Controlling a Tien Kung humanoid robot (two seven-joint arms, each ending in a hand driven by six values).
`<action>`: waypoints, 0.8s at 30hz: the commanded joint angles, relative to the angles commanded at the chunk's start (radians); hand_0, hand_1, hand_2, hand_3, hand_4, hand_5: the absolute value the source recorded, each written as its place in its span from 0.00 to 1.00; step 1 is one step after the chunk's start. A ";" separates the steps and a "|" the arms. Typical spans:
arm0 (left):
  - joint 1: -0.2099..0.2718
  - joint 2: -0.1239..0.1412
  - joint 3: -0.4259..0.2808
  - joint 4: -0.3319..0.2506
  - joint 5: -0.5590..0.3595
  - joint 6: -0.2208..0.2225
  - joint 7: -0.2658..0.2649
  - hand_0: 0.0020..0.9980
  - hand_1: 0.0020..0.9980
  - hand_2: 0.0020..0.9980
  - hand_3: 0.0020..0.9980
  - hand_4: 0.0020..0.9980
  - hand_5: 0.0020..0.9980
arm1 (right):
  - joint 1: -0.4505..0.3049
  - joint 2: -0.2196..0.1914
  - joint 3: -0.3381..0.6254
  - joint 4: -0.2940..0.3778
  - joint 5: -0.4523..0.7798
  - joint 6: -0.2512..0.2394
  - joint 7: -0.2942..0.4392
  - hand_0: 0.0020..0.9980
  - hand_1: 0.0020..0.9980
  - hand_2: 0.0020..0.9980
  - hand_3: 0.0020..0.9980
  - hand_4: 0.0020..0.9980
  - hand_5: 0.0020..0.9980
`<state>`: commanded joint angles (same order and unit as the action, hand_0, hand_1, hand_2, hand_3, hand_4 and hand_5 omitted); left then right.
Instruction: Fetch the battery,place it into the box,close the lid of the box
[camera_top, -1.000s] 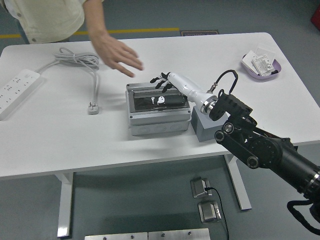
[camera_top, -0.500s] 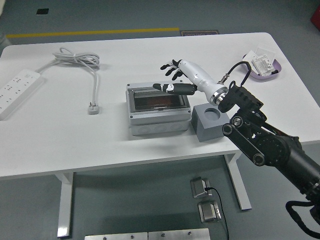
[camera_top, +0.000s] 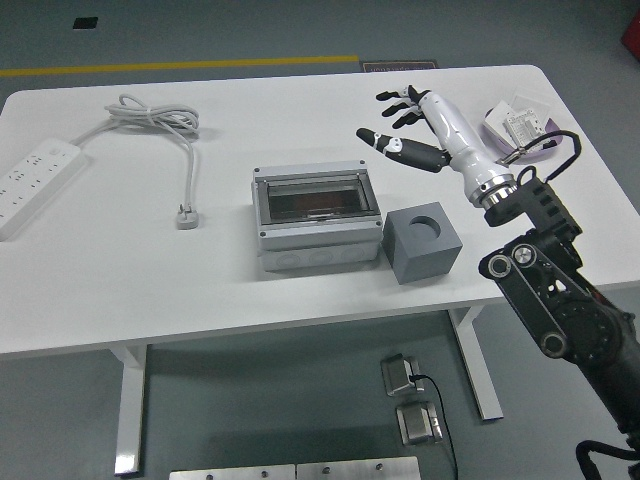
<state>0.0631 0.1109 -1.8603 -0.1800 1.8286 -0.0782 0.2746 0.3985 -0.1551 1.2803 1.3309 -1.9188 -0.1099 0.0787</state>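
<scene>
Table edge: white table (camera_top: 120, 300) runs along the bottom, with its legs and a floor socket box showing beneath.
Right arm: black linkage climbs from the lower right corner, and its lower part is cut off by the picture's edge.
Holder: grey block (camera_top: 421, 242) with a round socket on top sits just beside the box's right end; the socket looks dark, and what is inside cannot be made out.
Box: grey box (camera_top: 318, 218) sits mid-table, long axis running left to right, resting flat.
Lid: clear lid (camera_top: 316, 197) lies down flat over the box.
Battery: something dark and reddish shows dimly through the lid, stretched left to right along the box; glare and tint blur it, so which way its ends point cannot be told.
Right hand: right hand (camera_top: 405, 125) hangs above the table beyond the block, well apart from the box, fingers spread and grasping nothing, thumb pointing left.
Dish: lilac dish (camera_top: 520, 130) with small white packets sits at the far right, partly hidden behind the wrist cable.
Far left: power strip (camera_top: 35, 182) is cut off by the left edge, its white cable (camera_top: 160, 125) coiled behind and its plug (camera_top: 186, 215) lying left of the box.
</scene>
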 joint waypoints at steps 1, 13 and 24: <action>0.002 -0.001 0.002 0.000 -0.003 0.000 0.000 0.61 0.64 0.61 0.60 0.63 0.14 | -0.020 -0.003 0.023 0.015 0.002 -0.009 0.006 0.62 0.55 0.64 0.75 0.97 0.75; 0.010 0.001 0.008 0.000 -0.011 0.001 0.000 0.61 0.64 0.61 0.60 0.63 0.14 | -0.185 -0.011 0.259 0.073 0.095 -0.110 0.115 0.65 0.56 0.64 0.72 0.98 0.76; 0.006 0.016 0.011 0.000 -0.006 0.001 -0.002 0.61 0.64 0.61 0.60 0.63 0.14 | -0.257 -0.001 0.314 0.069 0.288 -0.187 0.214 0.74 0.71 0.78 0.76 0.98 0.75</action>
<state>0.0695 0.1266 -1.8489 -0.1800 1.8227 -0.0774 0.2723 0.1414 -0.1556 1.5941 1.4000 -1.6307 -0.2972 0.2927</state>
